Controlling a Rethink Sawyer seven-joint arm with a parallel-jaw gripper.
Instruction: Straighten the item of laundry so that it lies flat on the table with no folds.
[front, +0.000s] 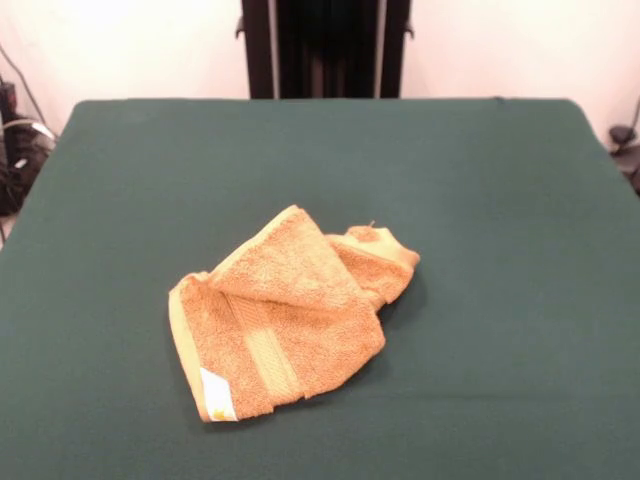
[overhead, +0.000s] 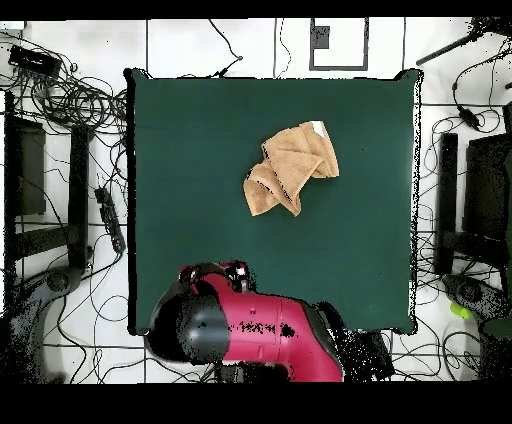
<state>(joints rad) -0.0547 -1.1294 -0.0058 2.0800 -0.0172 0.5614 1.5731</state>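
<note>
The overhead view shows the red and black arm (overhead: 250, 335) drawn back over the table's edge on the robot's side, well apart from the towel; the front view shows nothing of the arm over the table. The gripper itself I cannot make out in either view, so it is not possible to say whether its fingers are apart or together. The overhead view also shows cables (overhead: 75, 95) lying on the floor around the table.

The front view shows the towel better. The orange-tan hand towel (front: 285, 315) lies crumpled near the middle of the dark green table (front: 500, 200). One flap is folded over the main part, and a smaller bunch sits at one side. A woven band (front: 265, 350) runs across the lower layer, and a small white label (front: 217, 392) sits at the corner nearest the camera.
</note>
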